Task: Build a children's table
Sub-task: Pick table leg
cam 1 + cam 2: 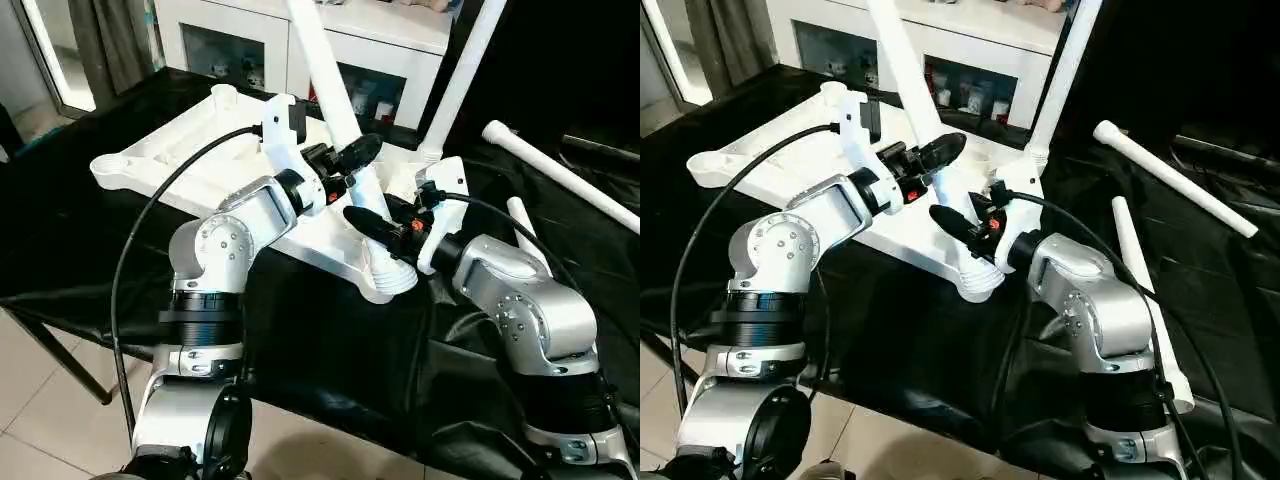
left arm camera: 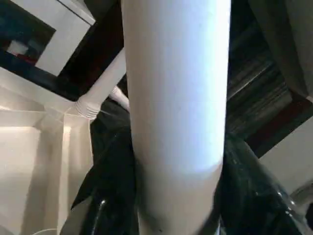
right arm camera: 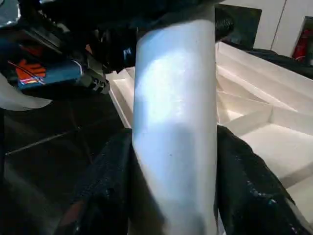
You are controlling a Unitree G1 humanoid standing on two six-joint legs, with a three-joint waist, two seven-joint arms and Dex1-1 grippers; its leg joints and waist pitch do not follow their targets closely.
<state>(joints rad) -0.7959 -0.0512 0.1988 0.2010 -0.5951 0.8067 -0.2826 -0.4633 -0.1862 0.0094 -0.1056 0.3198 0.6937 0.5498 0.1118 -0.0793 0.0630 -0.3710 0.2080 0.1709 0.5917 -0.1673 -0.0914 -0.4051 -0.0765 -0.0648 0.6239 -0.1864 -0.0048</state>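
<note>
The white tabletop lies upside down on a black-covered table. A white leg is held tilted in the air over its near corner socket. My left gripper is shut on this leg partway up. My right gripper is shut on it lower down, just above its lower end. The left wrist view has the leg between black fingers, and the right wrist view has the leg between fingers. A second leg stands upright in the far right corner. Two loose legs lie to the right.
A white glass-fronted cabinet stands behind the table. The black cloth hangs over the table's near edge, with tiled floor below. Black cables run along both of my forearms.
</note>
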